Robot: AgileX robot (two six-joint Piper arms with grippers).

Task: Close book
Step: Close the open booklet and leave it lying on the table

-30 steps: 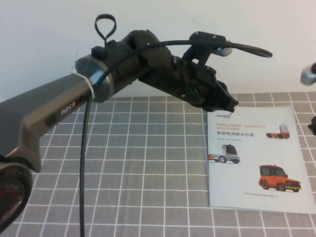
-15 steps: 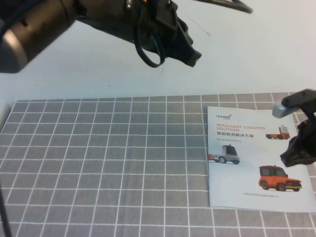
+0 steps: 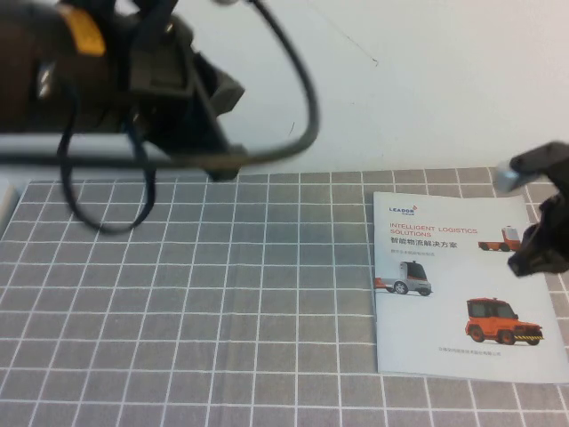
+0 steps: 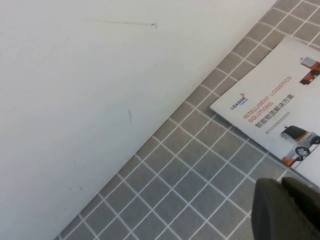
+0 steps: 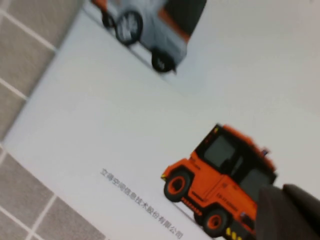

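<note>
The book (image 3: 462, 276) lies closed and flat on the grey grid mat (image 3: 222, 285) at the right, white cover up, with printed orange and grey vehicles. My right gripper (image 3: 532, 251) hovers low over the cover's right edge, beside the small orange truck picture. In the right wrist view its shut fingers (image 5: 281, 190) sit just by the orange vehicle on the cover (image 5: 125, 125). My left arm (image 3: 133, 89) is raised high at the upper left, far from the book. Its shut gripper (image 4: 282, 184) shows in the left wrist view, with the book (image 4: 280, 115) beyond it.
A white wall (image 3: 400, 80) rises right behind the mat's far edge. The left arm's black cable (image 3: 302, 98) loops through the air above the mat's left half. The book's right side lies near the mat's right edge.
The left arm has swung up and leftward, away from the book. The right gripper came in from the right edge over the cover, then shifted slightly. The book has stayed closed.
</note>
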